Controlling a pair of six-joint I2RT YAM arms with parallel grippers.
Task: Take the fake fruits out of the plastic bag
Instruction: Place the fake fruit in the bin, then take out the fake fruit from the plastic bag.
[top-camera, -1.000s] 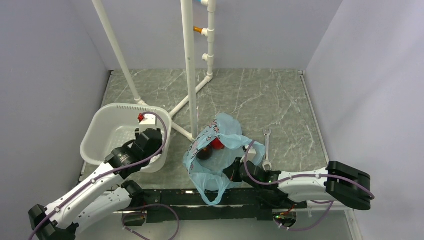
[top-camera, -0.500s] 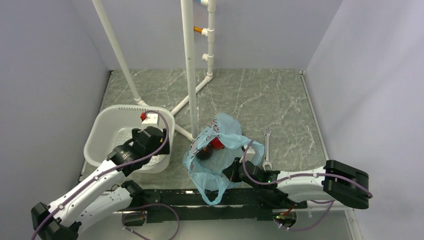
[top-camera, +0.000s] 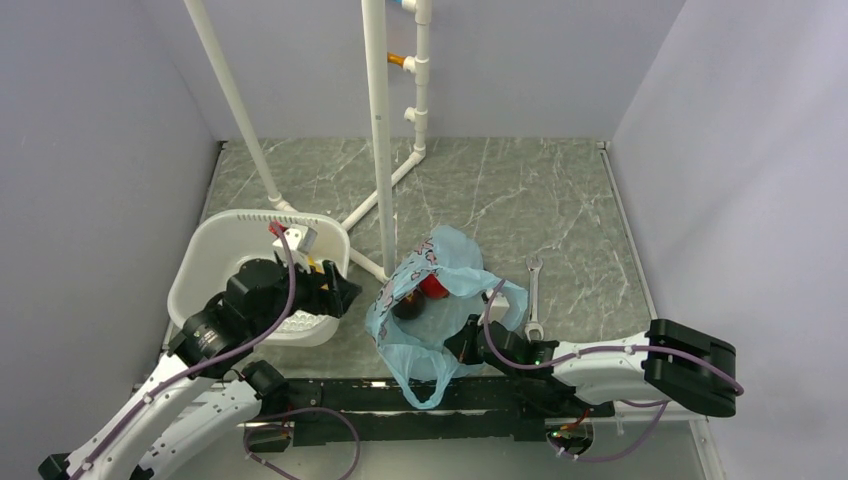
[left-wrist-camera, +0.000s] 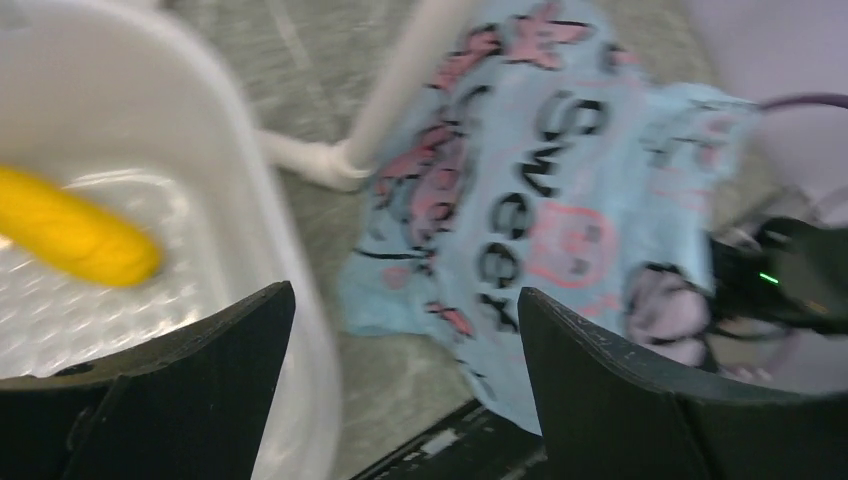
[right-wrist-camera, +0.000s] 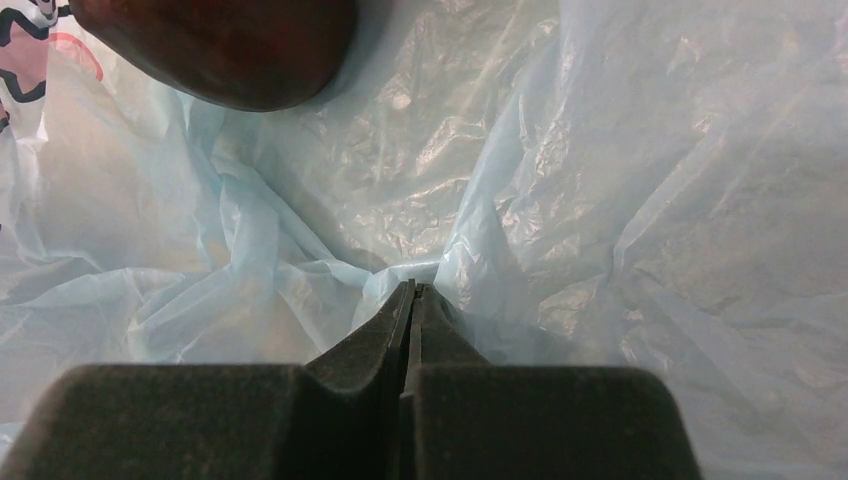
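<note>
Left arm (top-camera: 180, 385), white shell with black joints, climbs from its elbow at the near-left corner and angles up to the right, wrist cocked. Its black two-finger left gripper (top-camera: 335, 288) points right, and the wrist view shows both dark fingers (left-wrist-camera: 215, 360) spread wide with nothing between them. Right arm (top-camera: 610, 360) lies low, its black elbow far out to the right, white forearm running left along the near edge. The black right gripper (right-wrist-camera: 412, 288) has its jaws pressed flat together, pinching a fold of thin, crinkly light-blue plastic bag (right-wrist-camera: 600, 200).
</note>
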